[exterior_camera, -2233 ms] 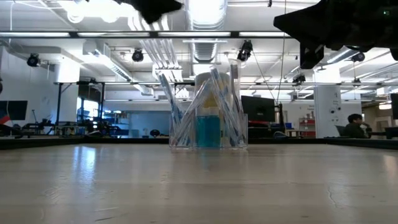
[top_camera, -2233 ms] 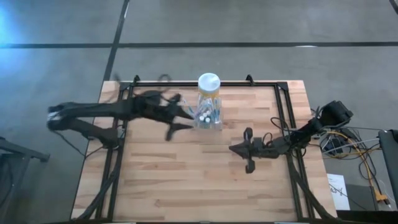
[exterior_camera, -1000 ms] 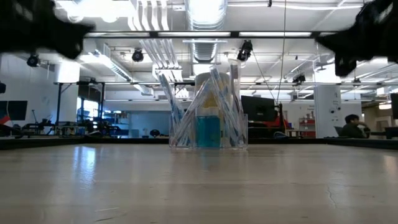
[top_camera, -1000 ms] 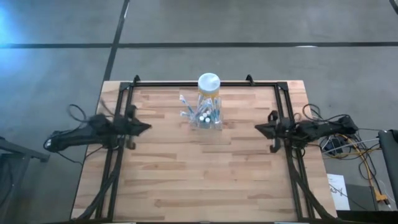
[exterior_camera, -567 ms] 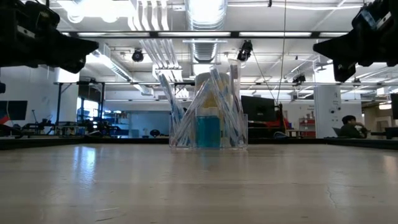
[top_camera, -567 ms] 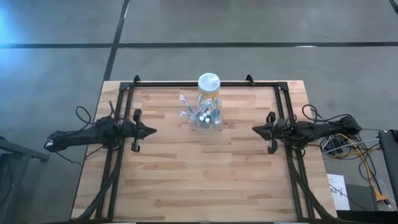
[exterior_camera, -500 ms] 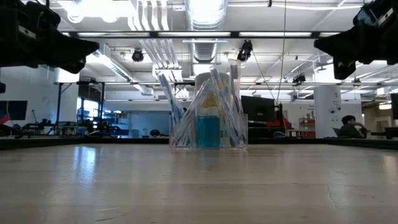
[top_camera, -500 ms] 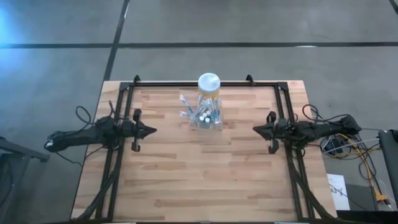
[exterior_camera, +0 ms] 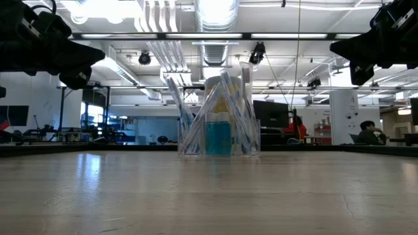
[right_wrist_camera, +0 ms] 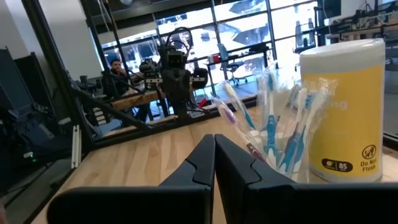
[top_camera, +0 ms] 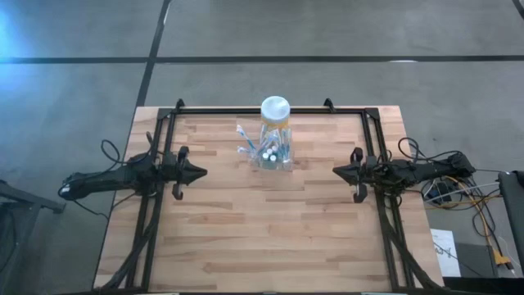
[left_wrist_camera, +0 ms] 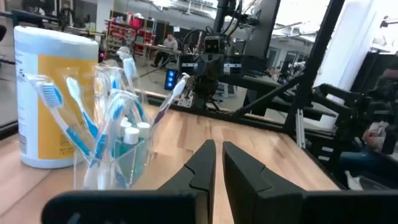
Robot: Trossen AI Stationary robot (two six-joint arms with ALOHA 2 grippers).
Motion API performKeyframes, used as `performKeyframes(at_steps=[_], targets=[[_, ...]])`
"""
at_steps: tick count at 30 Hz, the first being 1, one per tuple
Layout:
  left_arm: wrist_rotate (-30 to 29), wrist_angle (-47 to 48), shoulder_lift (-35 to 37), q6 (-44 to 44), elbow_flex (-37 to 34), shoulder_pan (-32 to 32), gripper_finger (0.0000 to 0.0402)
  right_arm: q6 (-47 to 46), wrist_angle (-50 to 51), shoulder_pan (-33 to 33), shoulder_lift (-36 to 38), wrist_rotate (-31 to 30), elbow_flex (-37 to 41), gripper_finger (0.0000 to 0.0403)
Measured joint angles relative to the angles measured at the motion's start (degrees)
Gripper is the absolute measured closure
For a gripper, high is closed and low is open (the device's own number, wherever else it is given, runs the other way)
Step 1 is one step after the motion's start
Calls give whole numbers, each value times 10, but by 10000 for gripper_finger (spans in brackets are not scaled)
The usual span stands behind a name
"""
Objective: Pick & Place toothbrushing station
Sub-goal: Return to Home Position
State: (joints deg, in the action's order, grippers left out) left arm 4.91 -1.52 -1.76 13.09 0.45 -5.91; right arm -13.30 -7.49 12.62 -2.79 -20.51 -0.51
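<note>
1. location. the toothbrushing station (top_camera: 268, 156) stands upright on the desk (top_camera: 246, 238), toward the far edge and about midway between the two arms. it touches or stands just beside the yellow jar (top_camera: 275, 111) behind it. several toothbrushes (left_wrist_camera: 93, 134) lean in its slots.

2. handling. the station appears to be thin, clear, rigid plastic: light, smooth-walled and likely slippery. the leaning brushes raise its load, so it would probably tip if pushed high up. a grasp is best taken low across two opposite walls, clear of the brush handles, with moderate force; hard squeezing may crack or flex the walls.

3. left gripper (top_camera: 202, 172). it hangs above the left side of the desk, well apart from the station and pointing toward it. its fingers stand almost together, with a narrow slit between them. it holds nothing and touches nothing.

4. right gripper (top_camera: 335, 171). it mirrors the left over the right side of the desk. its fingers meet with no visible gap. it is empty.

5. status. judged from this layout, placement is complete and both arms are parked.
</note>
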Motion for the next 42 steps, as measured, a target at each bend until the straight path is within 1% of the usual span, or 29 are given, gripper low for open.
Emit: performKeyframes(at_steps=[42], targets=[[2, -1, 0, 6, 0, 0, 367, 0, 0, 0, 0, 0, 0, 394]])
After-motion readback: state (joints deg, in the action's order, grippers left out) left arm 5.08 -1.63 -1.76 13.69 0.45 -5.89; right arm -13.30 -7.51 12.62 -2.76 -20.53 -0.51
